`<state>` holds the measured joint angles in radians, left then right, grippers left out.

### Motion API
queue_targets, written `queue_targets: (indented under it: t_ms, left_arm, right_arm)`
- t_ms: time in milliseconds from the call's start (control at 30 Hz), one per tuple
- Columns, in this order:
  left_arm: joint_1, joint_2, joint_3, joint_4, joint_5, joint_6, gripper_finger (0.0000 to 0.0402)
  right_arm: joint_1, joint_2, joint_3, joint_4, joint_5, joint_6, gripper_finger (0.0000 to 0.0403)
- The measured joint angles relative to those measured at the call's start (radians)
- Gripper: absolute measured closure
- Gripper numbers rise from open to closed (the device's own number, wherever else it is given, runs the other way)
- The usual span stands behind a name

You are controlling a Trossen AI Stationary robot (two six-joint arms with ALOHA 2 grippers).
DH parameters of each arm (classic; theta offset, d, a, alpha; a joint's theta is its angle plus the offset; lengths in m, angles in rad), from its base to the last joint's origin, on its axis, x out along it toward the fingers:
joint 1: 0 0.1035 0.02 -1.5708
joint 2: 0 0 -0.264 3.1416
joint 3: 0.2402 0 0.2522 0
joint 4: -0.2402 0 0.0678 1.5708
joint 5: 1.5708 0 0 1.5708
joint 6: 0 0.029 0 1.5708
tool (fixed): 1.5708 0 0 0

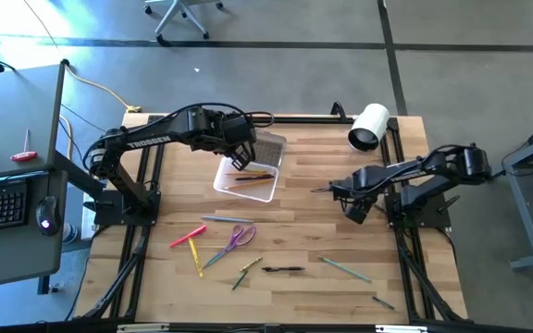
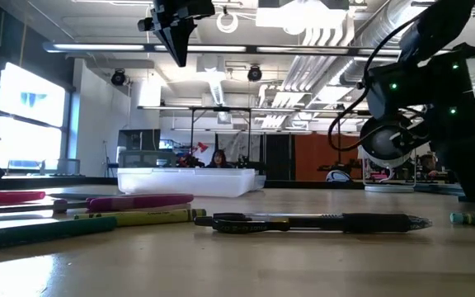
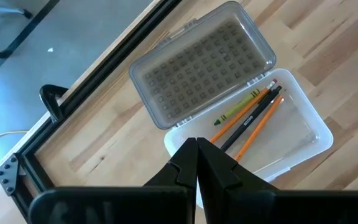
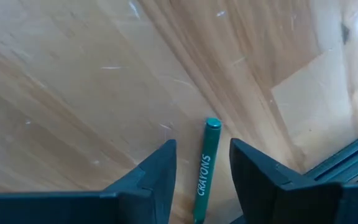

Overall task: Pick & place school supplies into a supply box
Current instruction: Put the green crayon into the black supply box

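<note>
The supply box (image 1: 248, 179) sits open on the counter (image 1: 322, 231), its ribbed lid (image 1: 268, 148) folded back flat on the far side, and 3 or 4 pencils (image 3: 248, 117) lie slanted inside it: 1 green, 1 black, 1 or 2 orange. The left gripper (image 1: 245, 155) hangs above the box's lid-side edge, well clear of the counter, with its jaws pressed together and nothing between them. The right gripper (image 4: 202, 171) is to the right of the box, down at the counter, its jaws parted narrowly with a green crayon (image 4: 205, 168) lying between them; the crayon's printed side faces up and its tip reaches past the jaws, but whether they touch it cannot be told. Nearer than the box, loose supplies are scattered on the counter: a pink marker (image 1: 188, 236), a yellow pencil (image 1: 197, 256), purple-handled scissors (image 1: 237, 239), a black pen (image 1: 283, 269) and a teal pencil (image 1: 344, 269). A large white open-ended cylinder lies at the far right corner, well apart from the box.
</note>
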<state>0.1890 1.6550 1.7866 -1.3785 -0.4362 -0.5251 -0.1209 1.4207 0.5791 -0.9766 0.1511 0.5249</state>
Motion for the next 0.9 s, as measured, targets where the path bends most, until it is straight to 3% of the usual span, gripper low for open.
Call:
queue_targets:
  t_ms: [200, 533, 900]
  left_arm:
    - [0.0, 0.0, 0.0, 0.0, 0.0, 0.024, 0.0355]
    - [0.0, 0.0, 0.0, 0.0, -0.012, 0.025, 0.0355]
    - [0.0, 0.0, 0.0, 0.001, -0.032, 0.026, 0.0355]
  right_arm:
    - [-0.028, 0.017, -0.001, 0.063, -0.068, -0.14, 0.0296]
    - [-0.065, 0.018, 0.001, 0.088, -0.128, -0.19, 0.0395]
    - [-0.011, 0.023, 0.239, 0.125, -0.047, -0.232, 0.0399]
